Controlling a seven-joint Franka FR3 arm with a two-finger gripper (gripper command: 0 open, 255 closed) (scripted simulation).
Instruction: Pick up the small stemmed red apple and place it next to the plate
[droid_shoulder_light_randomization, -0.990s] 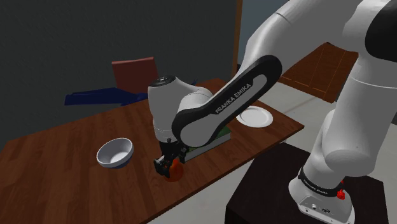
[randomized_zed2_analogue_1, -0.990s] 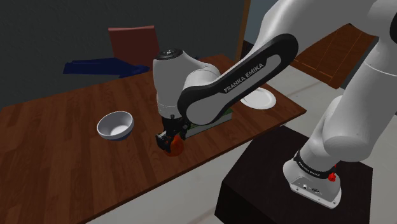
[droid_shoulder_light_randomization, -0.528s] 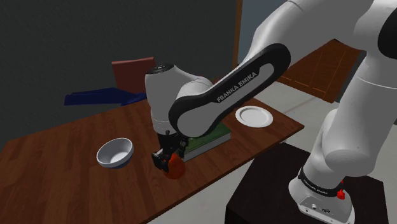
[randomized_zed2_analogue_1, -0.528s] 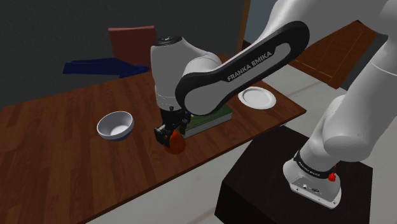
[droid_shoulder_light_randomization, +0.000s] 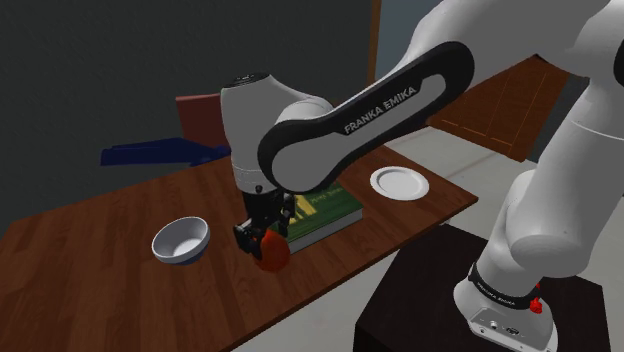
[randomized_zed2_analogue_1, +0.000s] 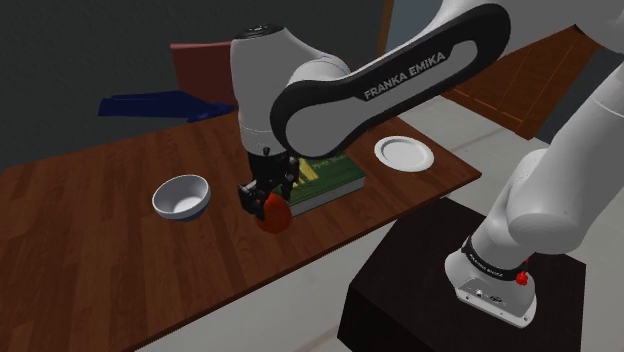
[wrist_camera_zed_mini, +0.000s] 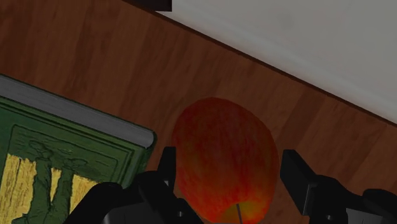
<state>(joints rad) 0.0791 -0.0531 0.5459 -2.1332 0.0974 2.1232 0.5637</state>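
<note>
The black two-finger claw (droid_shoulder_light_randomization: 262, 240) is clamped on the small red apple with a thin dark stem (droid_shoulder_light_randomization: 272, 250). In the wrist view one finger presses each flank of the apple (wrist_camera_zed_mini: 226, 156), and its stem end faces up into the claw (wrist_camera_zed_mini: 229, 168). The apple is just off the corner of the green hardcover book with a yellow cover picture (wrist_camera_zed_mini: 57, 159), beside it but not touching it.

In the shoulder view the book (droid_shoulder_light_randomization: 325, 210) lies flat on the brown wooden tabletop (droid_shoulder_light_randomization: 100, 280), and the apple is just to the book's lower left, toward the tabletop's near edge. Whether the fruit is clear of the wood or touching it cannot be told. The second exterior view shows the same: the claw (randomized_zed2_analogue_1: 268, 205) points down with the apple (randomized_zed2_analogue_1: 275, 213) at its tips, right by the near left corner of the book (randomized_zed2_analogue_1: 330, 178).

The round white plate (droid_shoulder_light_randomization: 400, 183) sits beyond the book's opposite end, to its right, well apart from the apple. A round white bowl (droid_shoulder_light_randomization: 181, 240) stands upright to the book's left, past the apple. Behind the book, off the tabletop's far edge, stand a red-brown chair back (droid_shoulder_light_randomization: 200, 115) and a flat blue object (droid_shoulder_light_randomization: 150, 153). The dark box stand (droid_shoulder_light_randomization: 420, 300) sits on the floor to the book's lower right.
</note>
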